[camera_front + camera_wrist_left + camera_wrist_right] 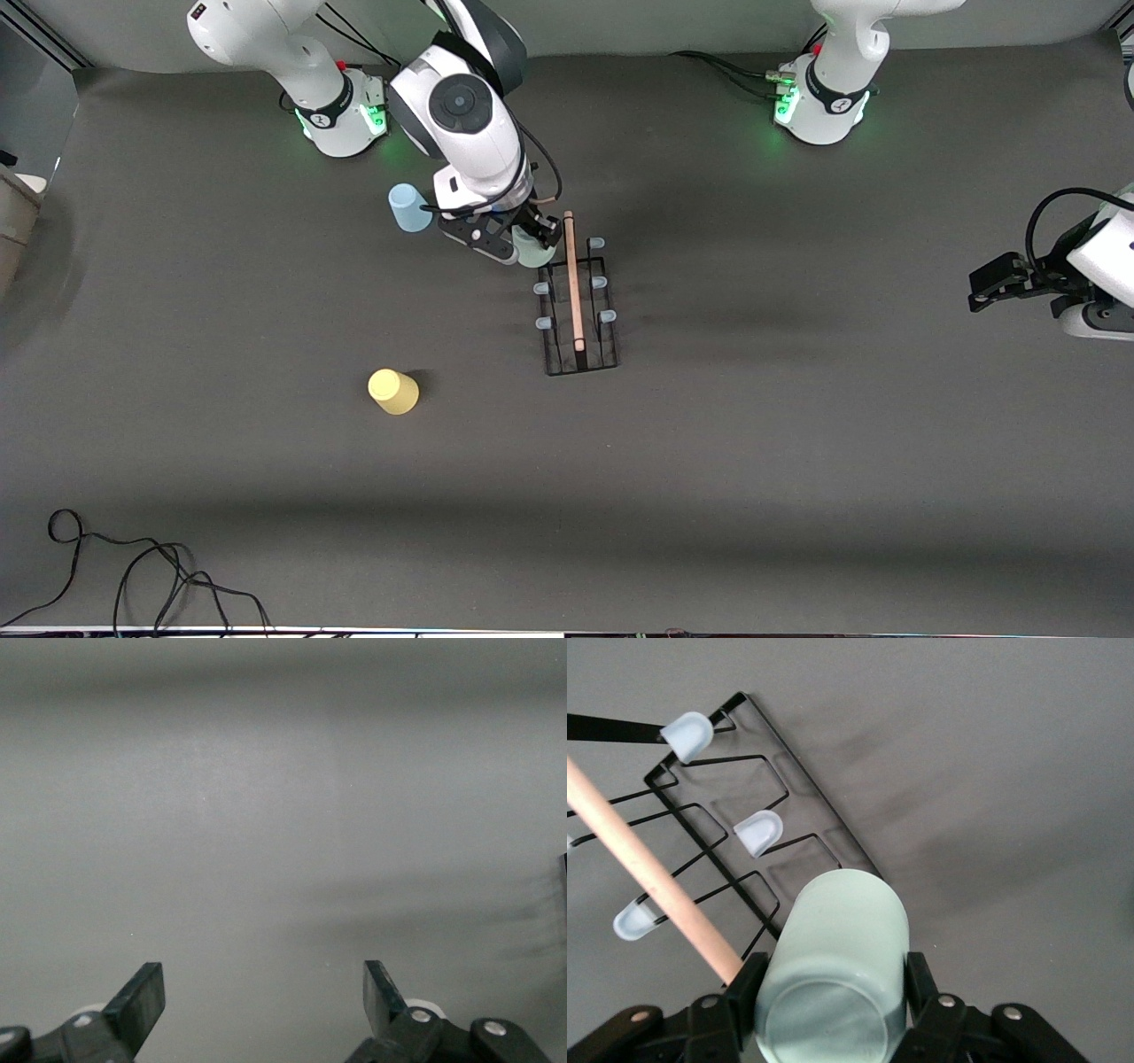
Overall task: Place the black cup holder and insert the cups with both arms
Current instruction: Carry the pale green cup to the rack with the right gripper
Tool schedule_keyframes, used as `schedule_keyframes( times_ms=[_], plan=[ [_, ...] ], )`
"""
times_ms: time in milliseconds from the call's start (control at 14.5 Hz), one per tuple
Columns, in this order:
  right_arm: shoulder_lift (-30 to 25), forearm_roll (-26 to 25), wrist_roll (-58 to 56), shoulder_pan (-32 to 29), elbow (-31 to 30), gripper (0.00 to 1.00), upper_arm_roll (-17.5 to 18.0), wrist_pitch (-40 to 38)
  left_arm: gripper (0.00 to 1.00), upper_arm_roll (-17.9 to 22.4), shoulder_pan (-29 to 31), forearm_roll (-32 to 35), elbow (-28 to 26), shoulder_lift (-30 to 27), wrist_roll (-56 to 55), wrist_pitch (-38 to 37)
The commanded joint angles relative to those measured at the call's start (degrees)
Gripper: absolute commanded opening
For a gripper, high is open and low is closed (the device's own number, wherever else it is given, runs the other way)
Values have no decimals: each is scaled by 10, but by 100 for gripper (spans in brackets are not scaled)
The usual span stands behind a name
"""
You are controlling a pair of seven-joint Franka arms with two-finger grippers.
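The black cup holder stands mid-table, its wooden rod along the top and pale-blue-capped pegs on both sides. My right gripper is shut on the mint green cup and holds it over the holder's end nearest the robot bases. In the right wrist view the mint cup sits between the fingers, over the holder's wire base. The pale blue cup stands beside the right arm. The yellow cup stands nearer the front camera. My left gripper waits open at the left arm's end of the table.
A black cable lies on the table at the edge nearest the front camera, toward the right arm's end. The left wrist view shows only bare grey table under the open fingers.
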Motion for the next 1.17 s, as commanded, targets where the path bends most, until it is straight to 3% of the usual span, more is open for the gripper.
schedule_keyframes(
  times_ms=[0, 69, 138, 206, 344, 688, 962, 1100],
  plan=[
    [25, -3, 14, 18, 15, 0, -8, 6, 100, 3, -4, -5, -7, -5, 8, 6],
    [30, -6, 15, 17, 15, 14, -8, 13, 100, 3, -4, -5, -6, -5, 8, 6],
    [40, -8, 14, 17, 15, 55, -8, 22, 100, 3, -4, -7, -6, -5, 8, 6],
    [48, -8, 15, 17, 16, 89, -9, 26, 100, 3, -4, -8, -7, -5, 8, 4],
    [50, -8, 14, 16, 16, 100, -10, 29, 100, 3, -4, -9, -6, -5, 8, 6],
    [17, -8, 0, 7, 19, 100, -15, 10, 100, 3, -4, -8, -6, -5, 7, 4],
    [12, -7, -119, 0, 101, 100, -79, -143, 100, 3, -11, -8, -5, -7, 0, -3],
    [11, -7, -205, 0, 121, 100, -124, -175, 100, 3, -11, -8, -6, -6, 0, 2]
  ],
)
